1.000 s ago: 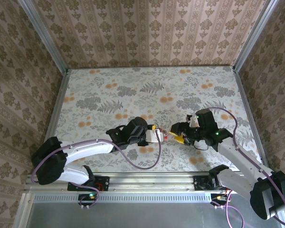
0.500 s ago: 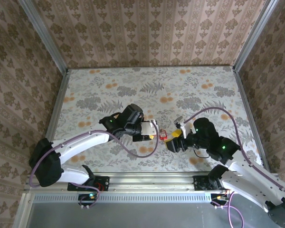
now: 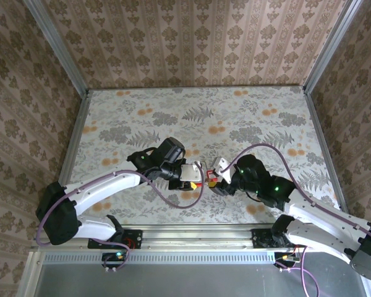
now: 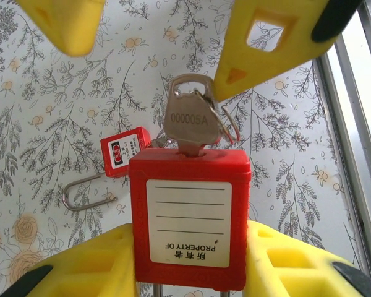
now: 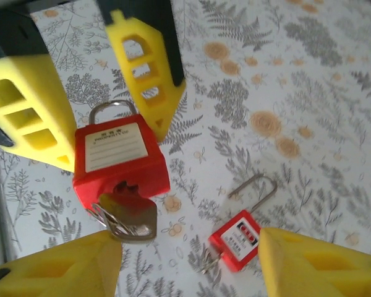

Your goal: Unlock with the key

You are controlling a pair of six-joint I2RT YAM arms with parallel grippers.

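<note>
**Top view.** The left arm is reaching in from the near-left corner, its forearm lying low and angling toward the middle of the floral-patterned table (image 3: 235, 117). The left gripper (image 3: 190, 176) is clamping a red plastic padlock with a white label (image 3: 200, 178) above the near-centre of the table. The right arm is coming in from the near-right corner with its elbow bent and its wrist pointing left. The right gripper (image 3: 217, 180) is facing the left one, just beside the lock.

**Left wrist view.** The left arm's yellow fingers (image 4: 80, 266) are pressing both sides of the padlock body, holding it firmly. The label is showing four ruled lines, then "PROPERTY OF" and a row of Chinese characters, all upside down. A silver metal key (image 4: 188, 120) is sitting in the lock's end, stamped "000005A", with a wire ring through its head. The right arm's two yellow fingers are hanging well apart at the top. One is touching the edge of the key's head and the other is off to the left, clear of it. A small red padlock with a steel shackle (image 4: 125, 150) is lying flat on the table beyond, its label too small to read.

**Right wrist view.** The right arm's fingers (image 5: 55, 266) are standing spread wide, gripping nothing, with the key hanging between and ahead of them. The label print is blurring out here. The small padlock is lying nearby on the table.
</note>
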